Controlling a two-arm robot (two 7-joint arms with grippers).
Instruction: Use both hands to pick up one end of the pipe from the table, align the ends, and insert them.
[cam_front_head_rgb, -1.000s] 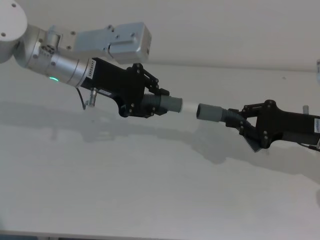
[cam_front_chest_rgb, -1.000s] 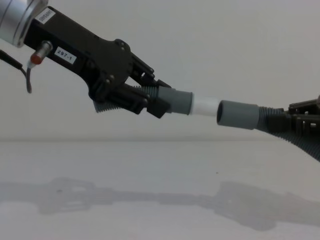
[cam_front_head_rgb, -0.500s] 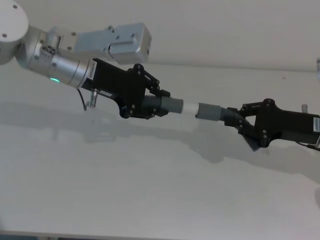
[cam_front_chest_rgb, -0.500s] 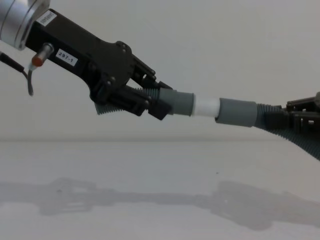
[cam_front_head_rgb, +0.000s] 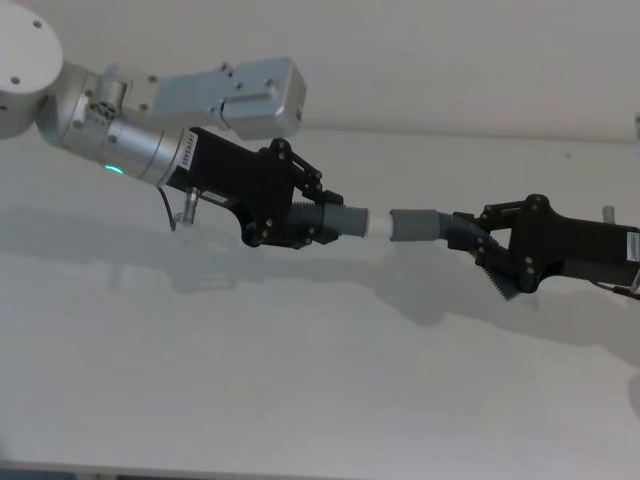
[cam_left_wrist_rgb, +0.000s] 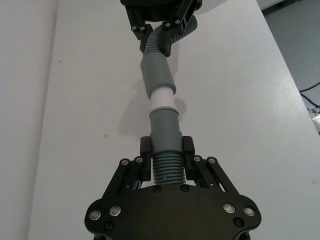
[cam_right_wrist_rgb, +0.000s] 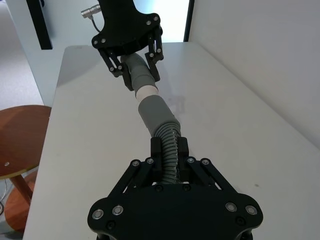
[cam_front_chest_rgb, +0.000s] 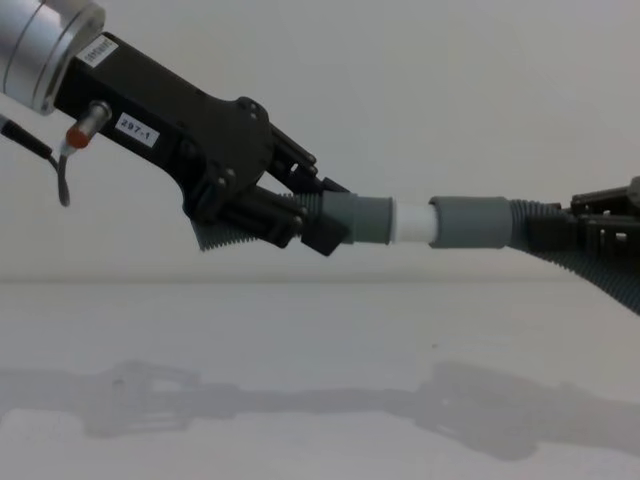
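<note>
left pincer (cam_front_head_rgb: 318, 222) pinching pipe (cam_front_head_rgb: 345, 222) | right pincer (cam_front_head_rgb: 478, 243) likewise | cuffs (cam_front_chest_rgb: 470, 222) face-to-face, axis left-right

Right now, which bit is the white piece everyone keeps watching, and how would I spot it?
Look above the table, in the gap between the two black claws. The left claw and the right claw each hold a ribbed grey hose ending in a smooth grey cuff. The white tube is the short pale band joining those cuffs, the one bright part among dark ones.
</note>
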